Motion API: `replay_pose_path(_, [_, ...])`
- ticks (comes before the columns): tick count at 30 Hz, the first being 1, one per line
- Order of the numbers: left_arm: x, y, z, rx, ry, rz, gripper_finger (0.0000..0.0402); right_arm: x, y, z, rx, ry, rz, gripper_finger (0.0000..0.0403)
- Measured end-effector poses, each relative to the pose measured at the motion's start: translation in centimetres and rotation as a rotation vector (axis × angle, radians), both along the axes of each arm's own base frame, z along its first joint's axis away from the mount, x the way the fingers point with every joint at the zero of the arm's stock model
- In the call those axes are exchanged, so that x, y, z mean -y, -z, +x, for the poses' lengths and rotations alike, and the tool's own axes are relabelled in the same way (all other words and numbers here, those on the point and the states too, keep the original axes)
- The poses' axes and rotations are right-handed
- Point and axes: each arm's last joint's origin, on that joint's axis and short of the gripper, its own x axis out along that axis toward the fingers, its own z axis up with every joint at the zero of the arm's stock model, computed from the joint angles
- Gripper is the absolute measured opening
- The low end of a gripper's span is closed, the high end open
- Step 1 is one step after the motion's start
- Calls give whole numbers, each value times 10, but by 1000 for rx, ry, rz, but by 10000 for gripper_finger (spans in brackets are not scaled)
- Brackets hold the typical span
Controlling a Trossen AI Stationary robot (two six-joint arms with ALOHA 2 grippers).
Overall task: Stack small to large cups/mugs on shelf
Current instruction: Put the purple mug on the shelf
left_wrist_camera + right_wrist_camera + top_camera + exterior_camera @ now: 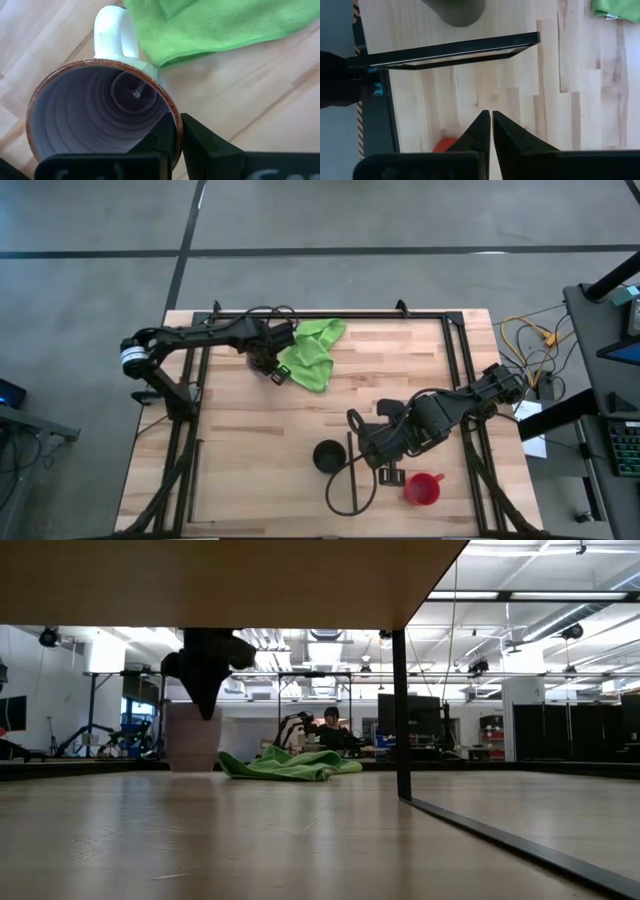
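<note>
My left gripper (268, 366) is at the table's far left, beside the green cloth (312, 352), shut on the translucent purple cup (100, 115) with a whitish handle (112, 30). In the low view the cup (192, 738) stands upright under the gripper (205, 690). The black cup (327, 455) stands on the table at the near middle. The red mug (423, 489) stands near the front right. My right gripper (385, 442) is between them, shut and empty (491, 115). The shelf's wooden board (200, 580) shows from below on a black upright bar (400, 710). My left gripper holds the purple cup by its rim wall (174, 117), about a quarter turn round from the handle. One finger (159, 137) is inside the cup and the other (202, 137) outside. The fingers come from above, pointing down. The cup is upright, its base at the table top.
The green cloth (290, 762) lies bunched right next to the purple cup. A black metal frame (460, 350) runs round the table. A black-edged bar (445, 50) and a looped black cable (350, 490) lie near my right gripper. Bare wood (250, 450) lies left of the black cup.
</note>
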Motion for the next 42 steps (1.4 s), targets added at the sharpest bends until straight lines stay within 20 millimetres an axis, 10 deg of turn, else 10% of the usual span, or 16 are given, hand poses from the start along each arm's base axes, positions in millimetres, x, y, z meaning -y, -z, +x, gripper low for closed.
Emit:
replay_pose_path(17, [27, -85, -4, 30, 114, 16, 8, 0, 0, 0, -1, -23, -9, 13])
replay_pose_path(28, [81, -155, -16, 137, 219, 13, 8, 0, 0, 0, 0, -35, -12, 13])
replay_pose_path(42, [174, -163, -23, 168, 389, -140, 8, 0, 0, 0, 3, -71, -22, 13])
